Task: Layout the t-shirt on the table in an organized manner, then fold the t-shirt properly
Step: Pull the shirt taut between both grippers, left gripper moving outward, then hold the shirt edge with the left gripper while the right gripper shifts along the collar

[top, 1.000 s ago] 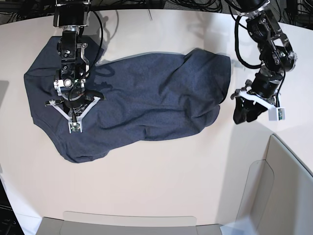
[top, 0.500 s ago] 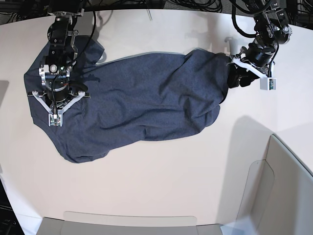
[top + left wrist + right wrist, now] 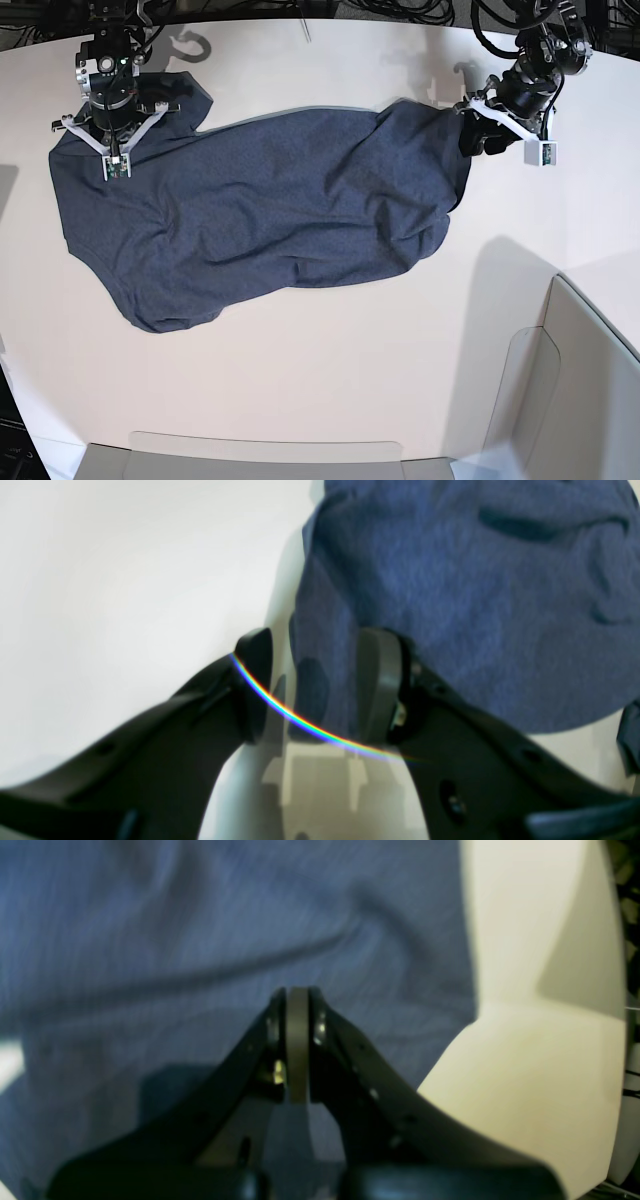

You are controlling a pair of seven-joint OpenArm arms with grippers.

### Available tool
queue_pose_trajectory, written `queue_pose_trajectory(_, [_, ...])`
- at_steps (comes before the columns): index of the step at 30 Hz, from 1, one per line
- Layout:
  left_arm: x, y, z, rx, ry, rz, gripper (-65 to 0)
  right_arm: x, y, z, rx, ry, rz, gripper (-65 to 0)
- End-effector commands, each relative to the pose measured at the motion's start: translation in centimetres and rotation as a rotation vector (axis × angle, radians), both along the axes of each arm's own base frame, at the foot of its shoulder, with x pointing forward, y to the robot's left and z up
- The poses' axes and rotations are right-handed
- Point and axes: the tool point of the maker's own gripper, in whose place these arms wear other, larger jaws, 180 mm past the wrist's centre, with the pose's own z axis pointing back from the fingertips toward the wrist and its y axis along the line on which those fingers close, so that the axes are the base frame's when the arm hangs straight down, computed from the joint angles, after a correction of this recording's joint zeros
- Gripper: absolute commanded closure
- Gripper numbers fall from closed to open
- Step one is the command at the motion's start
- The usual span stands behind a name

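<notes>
Navy-grey heathered t-shirt lies spread and rumpled across the off-white table, filling the upper left and centre of the base view. At its upper right edge the left gripper stands part open, one finger over the cloth, the other beside it. At upper left, the right gripper hangs over the shirt, fully closed and empty.

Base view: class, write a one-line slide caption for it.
Crumpled t-shirt on the table; open left gripper at its edge, shut right gripper above it.
</notes>
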Motion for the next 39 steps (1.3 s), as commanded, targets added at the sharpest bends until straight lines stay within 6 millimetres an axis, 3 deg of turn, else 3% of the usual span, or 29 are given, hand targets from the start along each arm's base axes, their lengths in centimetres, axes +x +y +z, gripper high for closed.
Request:
queue_pose_trajectory(1, [0.3,0.2,0.6,-0.001,-0.025,0.002,-26.9,0.3,-0.8,0.9,-0.037,-0.027,0.006,0.0])
queue_pose_trajectory(10, [0.2,0.6,-3.1,-0.064,0.062,0.036,-26.9,-1.0,-1.6,-2.1,-0.036,0.064,-0.015,0.0])
queue_pose_trajectory(16, [0.0,-0.1,-3.5,-0.084,0.073,0.029,-26.8,-0.6,-1.5,-2.1,-0.029,0.058,-0.018,0.0])
queue_pose_trajectory(18, [-0.2,-1.1,-3.8,-0.092,0.092,-0.007,-25.7,-0.7,-1.6,-2.6,-0.026,0.069,-0.023,0.0])
queue_pose_trajectory(20, [-0.4,-1.5,-4.1,-0.094,0.118,-0.027,-17.0,-0.6,-1.9,-3.1,-0.028,0.084,-0.029,0.0])
queue_pose_trajectory(22, [-0.6,-1.4,-4.2,-0.094,0.128,-0.023,-2.8,-1.0,-2.2,-3.9,-0.028,0.109,-0.036,0.0])
queue_pose_trajectory(23, [-0.6,-1.3,-4.2,-0.092,0.132,-0.026,0.0,-1.1,-2.3,-4.2,-0.027,0.116,-0.038,0.0])
queue_pose_trajectory(26, [-0.2,0.2,-2.6,-0.055,0.084,0.007,-1.1,-1.3,-2.4,-4.6,-0.029,0.128,-0.041,0.0])
queue_pose_trajectory(29, [0.4,2.2,1.0,0.019,-0.007,0.044,0.0,-1.4,-2.9,-4.6,-0.04,0.134,-0.038,0.0])
queue_pose_trajectory(33, [0.9,3.3,4.7,0.093,-0.102,0.06,0.0,-1.4,-3.0,-4.9,-0.04,0.142,-0.042,0.0])
queue_pose_trajectory(39, [-1.0,3.0,2.4,0.116,0.083,-0.025,0.0,-1.2,-3.0,-4.9,-0.04,0.139,-0.043,0.0])
